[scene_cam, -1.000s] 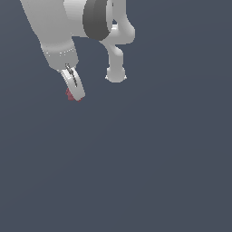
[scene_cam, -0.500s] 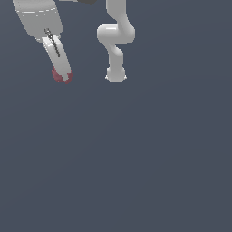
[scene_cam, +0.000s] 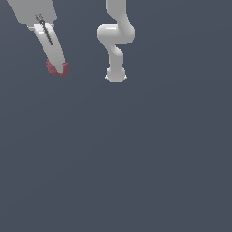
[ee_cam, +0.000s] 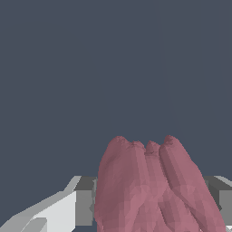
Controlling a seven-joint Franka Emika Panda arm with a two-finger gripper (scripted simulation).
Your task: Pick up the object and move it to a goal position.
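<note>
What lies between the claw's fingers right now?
The dark red lumpy object fills the gap between the claw fingers, clearest in the wrist view.

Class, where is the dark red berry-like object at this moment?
The object sits in the exterior view's upper left, clamped at the gripper tip, to the left of the arm's base.

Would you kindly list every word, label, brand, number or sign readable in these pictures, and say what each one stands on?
None: no view shows any readable text.
The white tool, the lumpy dark red object it is shut on, the arm and the grey background carry no lettering, numbers or signs.
</note>
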